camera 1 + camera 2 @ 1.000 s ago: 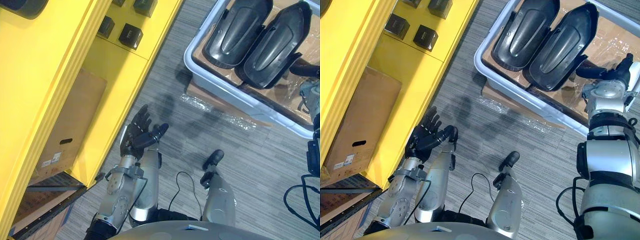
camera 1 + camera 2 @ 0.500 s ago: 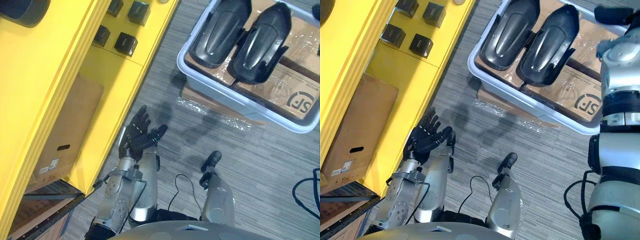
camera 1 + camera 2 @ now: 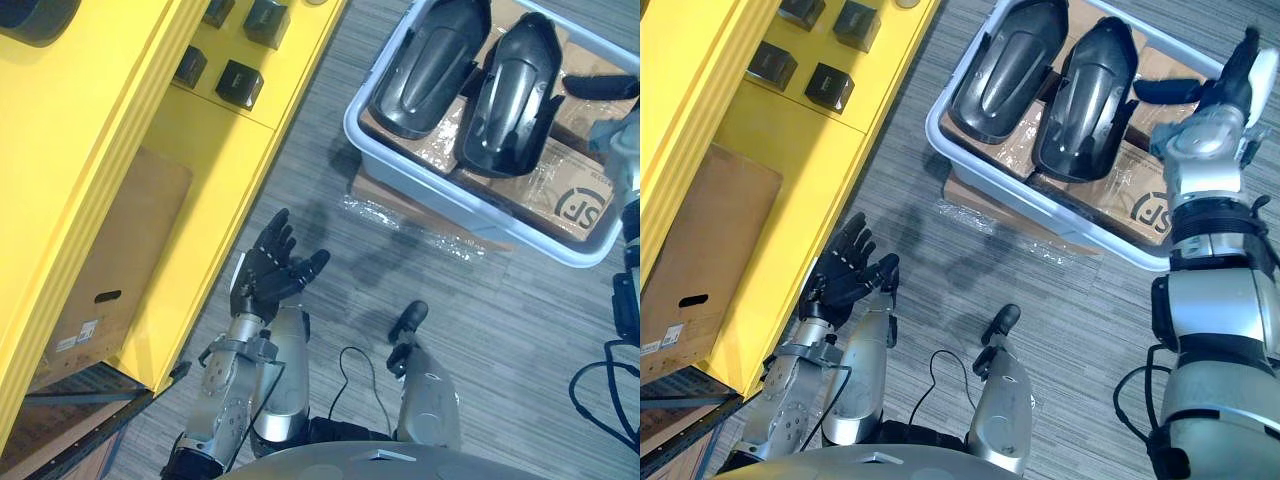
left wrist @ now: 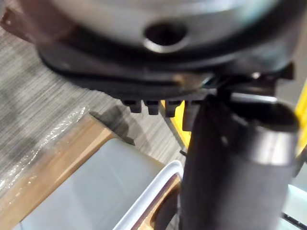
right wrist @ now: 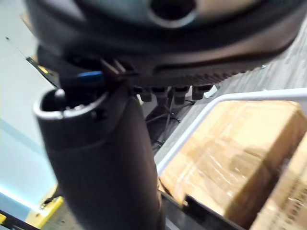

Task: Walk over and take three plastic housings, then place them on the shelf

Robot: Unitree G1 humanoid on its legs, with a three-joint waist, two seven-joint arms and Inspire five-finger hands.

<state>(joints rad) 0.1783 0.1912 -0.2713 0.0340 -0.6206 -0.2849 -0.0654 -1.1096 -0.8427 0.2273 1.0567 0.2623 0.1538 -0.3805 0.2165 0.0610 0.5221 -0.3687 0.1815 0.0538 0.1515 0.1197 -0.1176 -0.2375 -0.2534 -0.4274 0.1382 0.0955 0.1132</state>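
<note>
Two glossy, curved black housings (image 3: 430,65) — inside a pale tub (image 3: 430,182)

The right hand (image 3: 1230,85) is blurred at its fingertips (image 3: 1249,42), so their outline is unclear. Beyond the thumb, the brown film-wrapped cardboard (image 3: 1140,205) inside the pale grey plastic bin (image 3: 1040,205) is largely covered by one dark glossy plastic housing (image 3: 1000,75) and a second housing (image 3: 1085,100). Far ahead of the left hand (image 3: 268,278) and its fingers (image 3: 278,232), a dark rounded object (image 3: 35,15) on the yellow shelf (image 3: 120,120) is cut off by the corner, and I cannot tell what it is. The small black boxes (image 3: 238,84) there carry marks too small to read.
</note>
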